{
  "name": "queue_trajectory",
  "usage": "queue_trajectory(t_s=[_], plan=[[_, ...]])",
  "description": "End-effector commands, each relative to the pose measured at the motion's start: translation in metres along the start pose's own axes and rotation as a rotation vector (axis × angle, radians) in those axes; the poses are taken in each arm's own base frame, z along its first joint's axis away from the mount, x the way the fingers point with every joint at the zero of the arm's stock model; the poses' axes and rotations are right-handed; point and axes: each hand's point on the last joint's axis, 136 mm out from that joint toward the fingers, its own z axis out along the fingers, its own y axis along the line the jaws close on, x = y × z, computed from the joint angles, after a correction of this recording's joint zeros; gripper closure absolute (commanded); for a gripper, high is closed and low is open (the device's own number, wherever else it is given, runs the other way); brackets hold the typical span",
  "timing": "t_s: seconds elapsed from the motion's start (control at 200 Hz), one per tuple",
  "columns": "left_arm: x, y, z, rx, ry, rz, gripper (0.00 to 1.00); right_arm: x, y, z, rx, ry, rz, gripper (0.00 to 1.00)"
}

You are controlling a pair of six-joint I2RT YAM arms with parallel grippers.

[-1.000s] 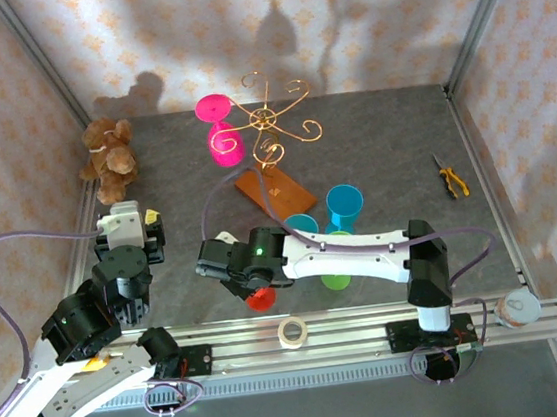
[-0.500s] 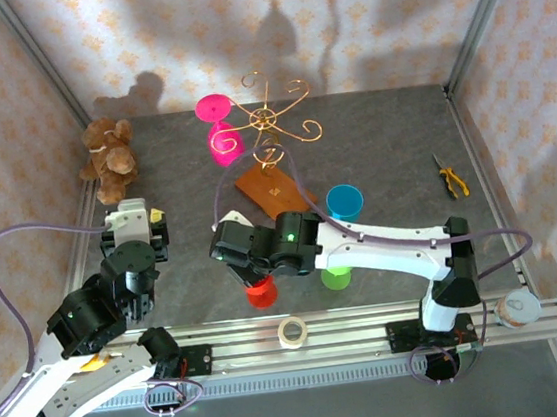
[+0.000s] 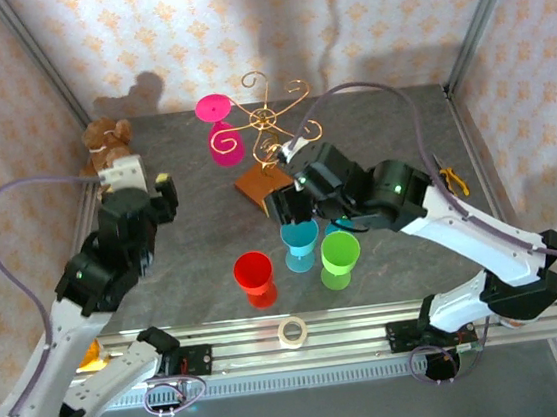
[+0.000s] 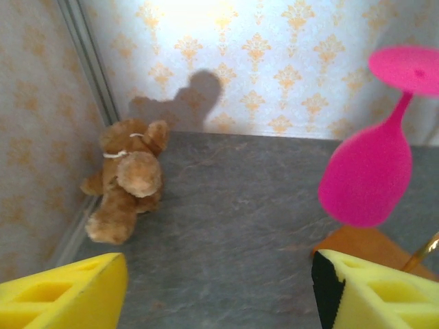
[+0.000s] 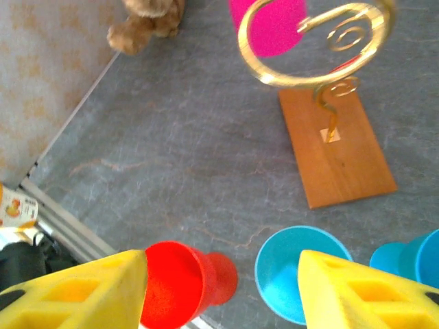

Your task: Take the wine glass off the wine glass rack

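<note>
On the curled gold-wire rack [image 5: 336, 151], a smooth pink wine glass [image 4: 367, 181] hangs inverted; left tool [image 4: 219, 288] and right tool [image 5: 221, 288] spread.

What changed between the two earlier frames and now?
The right claw drew away from the red wine glass, which now stands free, and swung out toward the wine glass rack. The left claw advanced toward the hanging pink wine glass. Both claws are open. Rack, pink glass, blue wine glass, green wine glass and teddy bear kept their places.
</note>
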Motion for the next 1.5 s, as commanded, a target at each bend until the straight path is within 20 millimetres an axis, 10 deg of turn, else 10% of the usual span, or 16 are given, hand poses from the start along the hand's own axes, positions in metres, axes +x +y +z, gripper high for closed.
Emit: queue_trajectory(t_s=[0.0, 0.476, 1.497], plan=[[-0.017, -0.039, 0.021, 0.229, 0.052, -0.231, 0.29, -0.013, -0.003, -0.006, -0.033, -0.014, 0.012, 0.4], [-0.085, -0.093, 0.082, 0.54, 0.034, -0.625, 0.26, -0.053, -0.043, -0.022, -0.05, -0.098, 0.075, 0.38], [-0.072, -0.116, 0.133, 0.671, 0.171, -0.835, 0.48, -0.074, -0.05, -0.016, -0.031, -0.111, 0.085, 0.38]])
